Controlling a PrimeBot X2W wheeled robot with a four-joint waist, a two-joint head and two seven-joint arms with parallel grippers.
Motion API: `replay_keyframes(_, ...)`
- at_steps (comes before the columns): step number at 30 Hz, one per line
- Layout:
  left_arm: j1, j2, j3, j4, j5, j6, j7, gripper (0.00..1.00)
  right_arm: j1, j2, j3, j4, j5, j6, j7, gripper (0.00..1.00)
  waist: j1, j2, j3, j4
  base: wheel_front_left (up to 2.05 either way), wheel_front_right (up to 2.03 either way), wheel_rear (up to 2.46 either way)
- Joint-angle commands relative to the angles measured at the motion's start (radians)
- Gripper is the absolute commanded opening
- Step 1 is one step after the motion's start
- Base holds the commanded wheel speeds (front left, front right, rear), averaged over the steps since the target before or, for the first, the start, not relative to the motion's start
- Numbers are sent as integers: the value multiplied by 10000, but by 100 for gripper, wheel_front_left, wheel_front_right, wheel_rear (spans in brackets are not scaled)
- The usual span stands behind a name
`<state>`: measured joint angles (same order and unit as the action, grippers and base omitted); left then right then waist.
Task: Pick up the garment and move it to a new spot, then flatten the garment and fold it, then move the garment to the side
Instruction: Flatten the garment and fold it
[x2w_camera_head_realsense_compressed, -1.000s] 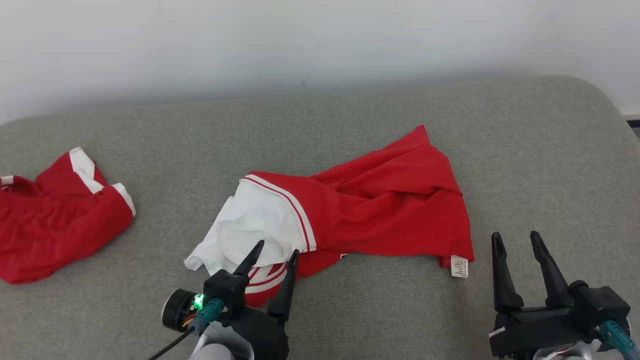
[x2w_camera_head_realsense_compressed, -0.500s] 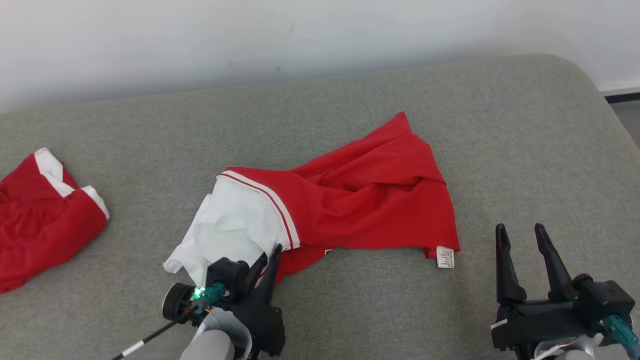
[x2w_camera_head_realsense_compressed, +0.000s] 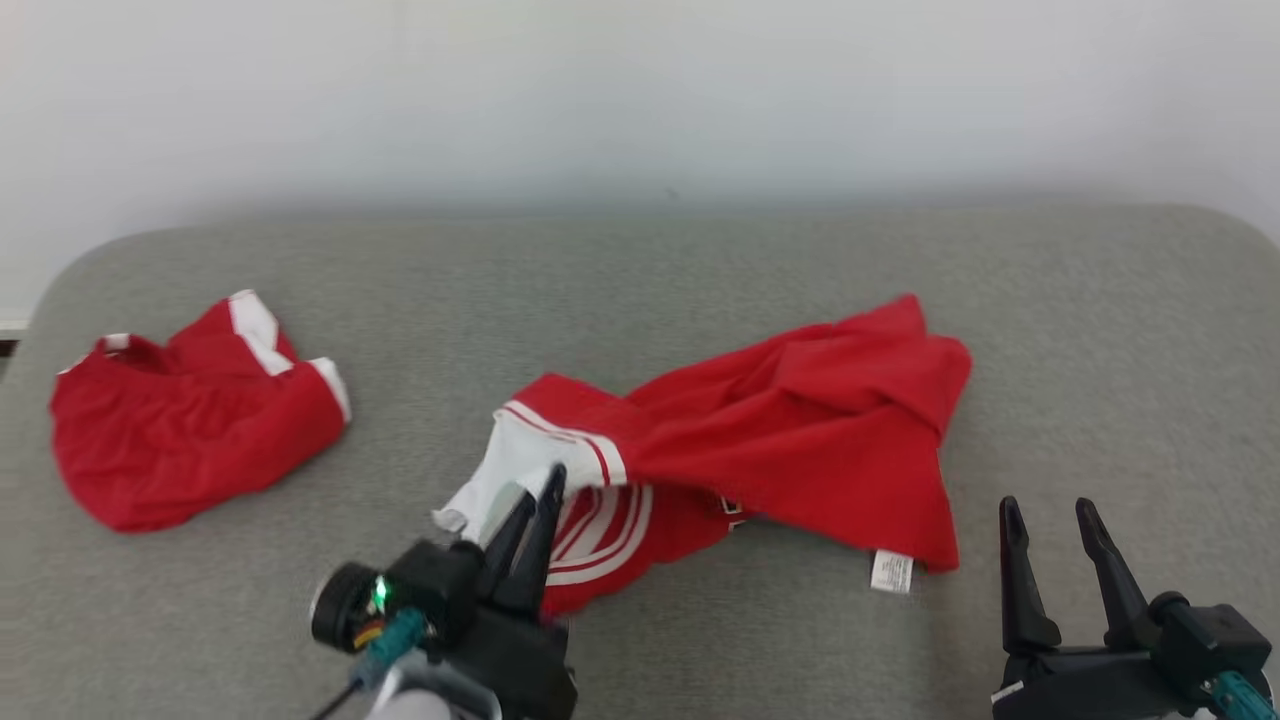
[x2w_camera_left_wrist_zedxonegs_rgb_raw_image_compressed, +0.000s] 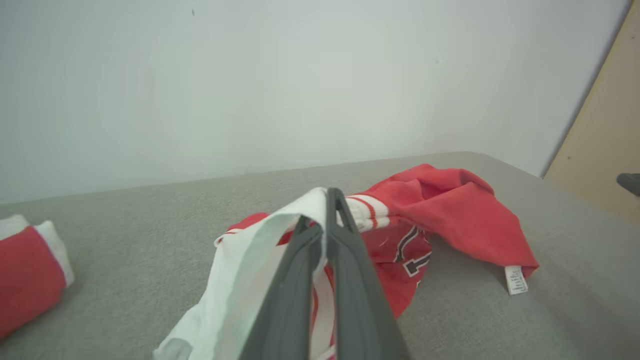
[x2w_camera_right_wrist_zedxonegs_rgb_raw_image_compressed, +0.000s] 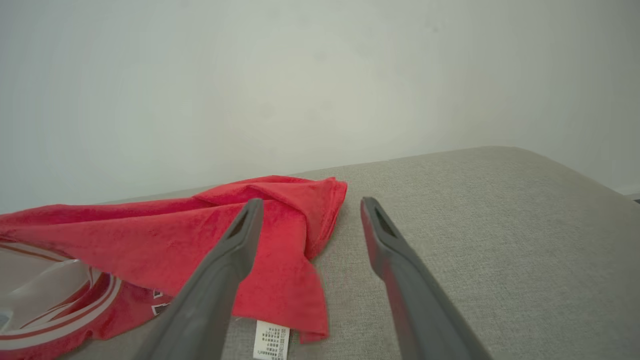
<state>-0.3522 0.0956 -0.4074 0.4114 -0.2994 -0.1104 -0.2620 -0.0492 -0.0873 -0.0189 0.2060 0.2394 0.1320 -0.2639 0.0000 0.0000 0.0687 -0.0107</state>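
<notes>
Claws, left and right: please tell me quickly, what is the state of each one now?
Left claw: closed, holding the white part of the garment.
Right claw: open, holding nothing.

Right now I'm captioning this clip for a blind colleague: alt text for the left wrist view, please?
The left gripper is shut on the white edge of a crumpled red garment on a grey cushion. A second red garment sits at the left edge, before a pale wall.
</notes>
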Motion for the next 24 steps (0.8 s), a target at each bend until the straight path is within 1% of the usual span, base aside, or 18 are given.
replay_keyframes(1, 572, 56, -66, -589, -6, 125, 90, 0, 197, -24, -50, 1, 51, -26, -8, 100, 0, 0, -523, 776, 0, 0, 0)
replay_keyframes(5, 1856, 275, -329, -1810, -60, 336, 681, 0, 290, -18, -88, 6, 33, -26, -8, 100, 0, 0, -586, 1208, 0, 0, 0)
replay_keyframes(6, 2194, 258, -400, -2056, -151, 391, 788, 0, 314, -28, -116, 9, 38, -26, -8, 100, 0, 0, -587, 1304, 0, 0, 0)
replay_keyframes(8, 2887, 264, -517, -2295, -326, 469, 1016, 0, 298, -37, -75, 37, 32, -26, -8, 100, 0, 0, -563, 1390, 0, 0, 0)
replay_keyframes(10, 3468, 285, -616, -2353, -439, 550, 1135, 0, 249, -40, -29, 51, 12, -26, -8, 100, 0, 0, -539, 1424, 0, 0, 0)
replay_keyframes(12, 4203, 162, -772, -2157, -686, 607, 1204, 0, 220, -87, -6, 80, 14, -26, -8, 100, 0, 0, -512, 1435, 0, 0, 0)
replay_keyframes(18, 4779, -49, -1187, -1377, -1076, 462, 1514, 0, 274, -171, -69, 160, 81, -26, -8, 100, 0, 0, -501, 1384, 0, 0, 0)
replay_keyframes(19, 4714, -67, -1219, -1275, -1030, 471, 1481, 27, 272, -178, -63, 176, 85, -26, -8, 100, 0, 0, -511, 1358, 0, 0, 0)
replay_keyframes(20, 4714, -67, -1219, -1275, -1030, 471, 1481, 27, 272, -178, -63, 176, 85, -26, -8, 100, 0, 0, -511, 1358, 0, 0, 0)
replay_keyframes(21, 4612, -83, -1222, -1218, -996, 485, 1391, 100, 270, -184, -65, 192, 93, -26, -8, 100, 0, 0, -515, 1339, 0, 0, 0)
replay_keyframes(24, 4301, -32, -1068, -1164, -1003, 508, 1179, 100, 285, -143, -67, 188, 65, -26, -8, 100, 0, 0, -562, 1249, 0, 0, 0)
